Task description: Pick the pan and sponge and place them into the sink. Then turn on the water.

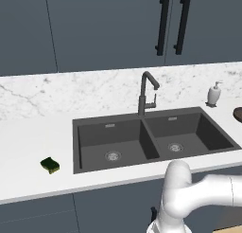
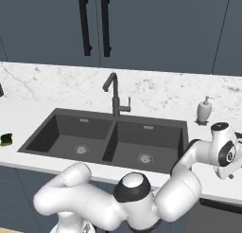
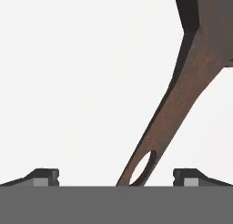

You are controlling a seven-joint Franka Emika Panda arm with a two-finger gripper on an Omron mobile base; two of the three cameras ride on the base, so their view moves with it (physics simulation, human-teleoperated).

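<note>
From the hand camera I see my jaws standing wide apart, the two finger tips (image 3: 44, 176) at either side of the bottom edge with nothing between the pads. The pan (image 3: 200, 77) lies on the white surface (image 3: 82, 82) ahead of the gripper (image 3: 116, 177); its long brown handle runs down from the upper right toward the gap, and the end with the hanging hole sits between the tips, nearer the right one, not touching either. In the left base view a dark sliver of the pan shows at the right edge of the surface, right of the soap dispenser (image 1: 214, 94). The sponge (image 1: 50, 165) rests on the surface left of the sink (image 1: 75, 132), near the front edge and well apart from the pan. Both basins hold only their drains, and the faucet (image 1: 147, 92) stands behind the divider
</note>
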